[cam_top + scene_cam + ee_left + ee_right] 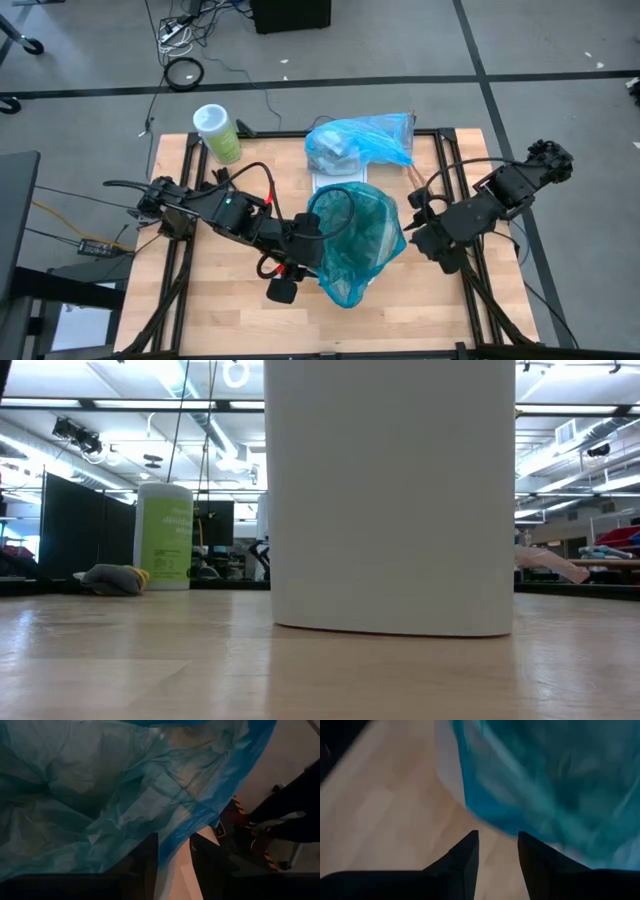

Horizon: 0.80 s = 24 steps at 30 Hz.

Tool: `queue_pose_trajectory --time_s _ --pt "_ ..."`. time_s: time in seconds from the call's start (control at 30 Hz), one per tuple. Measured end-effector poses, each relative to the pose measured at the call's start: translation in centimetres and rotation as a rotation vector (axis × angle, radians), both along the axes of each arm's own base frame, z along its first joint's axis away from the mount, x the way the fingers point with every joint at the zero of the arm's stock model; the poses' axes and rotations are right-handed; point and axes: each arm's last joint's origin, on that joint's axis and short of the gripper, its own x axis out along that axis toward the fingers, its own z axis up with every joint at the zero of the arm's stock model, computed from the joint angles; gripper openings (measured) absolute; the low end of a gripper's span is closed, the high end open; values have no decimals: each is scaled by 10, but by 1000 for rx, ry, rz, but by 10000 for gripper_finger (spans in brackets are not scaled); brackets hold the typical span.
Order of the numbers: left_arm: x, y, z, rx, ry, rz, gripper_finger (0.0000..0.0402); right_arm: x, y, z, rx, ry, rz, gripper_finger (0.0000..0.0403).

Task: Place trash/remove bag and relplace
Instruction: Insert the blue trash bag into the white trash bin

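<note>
The left end effector (172, 865) pinches the teal bag's (360, 240) rim mid-desk; it could slip off. The right end effector (497, 851) hangs released. The tied bag (360, 140) sits at the far edge.

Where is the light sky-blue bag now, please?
In the high view, the light sky-blue bag lies at the table's far edge, near the middle, just behind the teal-green bag and to the right of the green canister.

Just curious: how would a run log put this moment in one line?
left tool: gripping teal bag edge | right tool: open beside it | blue bag: behind
</note>
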Motion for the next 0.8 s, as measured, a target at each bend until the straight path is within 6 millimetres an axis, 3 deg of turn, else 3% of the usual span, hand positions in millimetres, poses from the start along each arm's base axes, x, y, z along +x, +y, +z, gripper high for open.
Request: queue_pose_trajectory --time_s 0.33,0.6,0.7,0.8 --pt "0 0 0 -1 2 2 120 -5 -5 -8 -65 54 -88 123" --pt "0 0 0 -4 2 5 120 -7 10 38 37 -239 67 123" --pt "0 0 0 2 0 11 120 -8 11 41 42 -259 68 123" --pt "0 0 0 3 -1 13 119 4 16 39 25 -272 72 123"
